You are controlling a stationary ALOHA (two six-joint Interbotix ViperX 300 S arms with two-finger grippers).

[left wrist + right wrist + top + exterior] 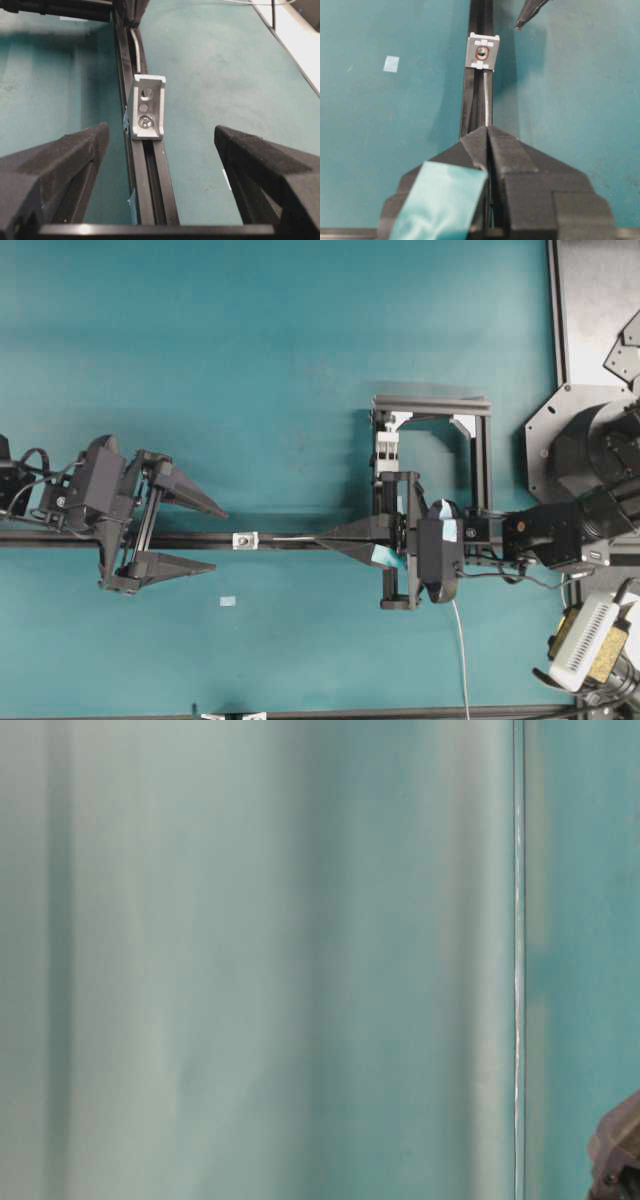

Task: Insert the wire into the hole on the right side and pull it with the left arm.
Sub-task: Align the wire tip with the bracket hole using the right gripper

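The small silvery block (243, 539) sits on a black rail (180, 540), and its dark hole (481, 51) faces my right gripper. My right gripper (322, 538), with pale-blue tape on it, is shut on the thin grey wire (290, 538). In the right wrist view the wire (485, 97) runs straight from the gripper (487, 129) to the lower edge of the block (482, 52), just under the hole. My left gripper (219, 539) stands open astride the rail, left of the block. In the left wrist view the block (147, 107) lies just ahead of this gripper (161, 131), and no wire shows on this side.
A dark frame with a white clamp block (388, 445) stands behind my right gripper. A small pale patch (228, 600) lies on the teal mat in front of the rail. A thicker white cable (460, 650) trails toward the front edge. The table-level view is mostly blurred teal.
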